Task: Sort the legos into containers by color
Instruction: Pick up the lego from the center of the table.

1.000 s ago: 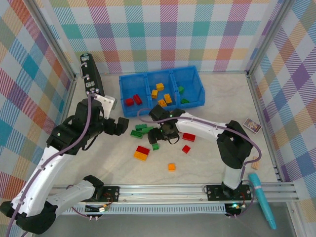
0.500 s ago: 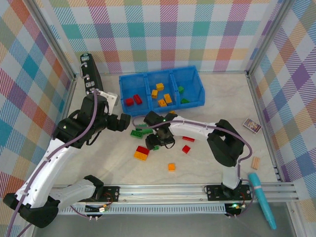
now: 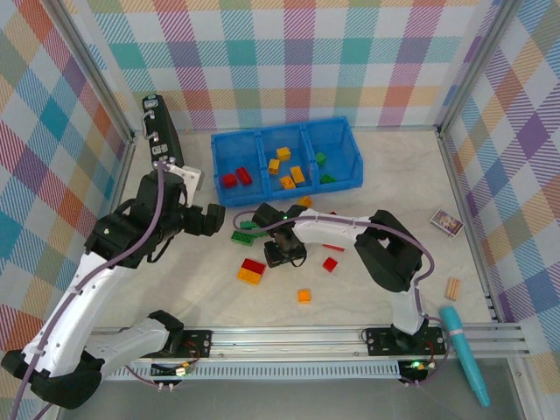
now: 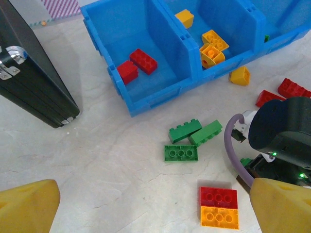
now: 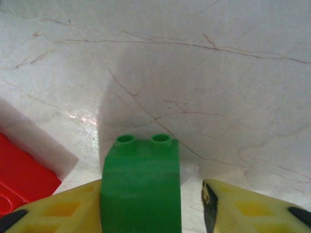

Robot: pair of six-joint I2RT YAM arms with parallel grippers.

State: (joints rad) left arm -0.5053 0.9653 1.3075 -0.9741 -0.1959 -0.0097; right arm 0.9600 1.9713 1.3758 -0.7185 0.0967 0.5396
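Note:
The containers [image 3: 289, 194] are three joined blue bins at the back; in the left wrist view their front wall [image 4: 155, 94] is near. Red legos [image 3: 236, 178] lie in the left bin, orange ones [image 3: 289, 171] in the middle, green ones [image 3: 324, 166] in the right. Loose on the table are green bricks [image 3: 249, 229], a red and orange pair [image 3: 252, 271], an orange brick [image 3: 304, 296] and a red one [image 3: 330, 263]. My right gripper [image 3: 284, 254] [image 5: 153, 204] straddles a small green brick [image 5: 138, 184]; one finger touches it, the other stands off. My left gripper [image 3: 210, 219] [image 4: 155, 208] hangs open above the table.
A black flat device [image 3: 162, 136] leans at the back left. At the right lie a small printed box [image 3: 447, 223], a tan wooden block [image 3: 452, 289] and a teal tool [image 3: 464, 354]. Metal frame posts and checked walls enclose the table.
My right gripper has moved down onto the small green brick, its jaws narrowing around it. The left arm has shifted slightly and stays open.

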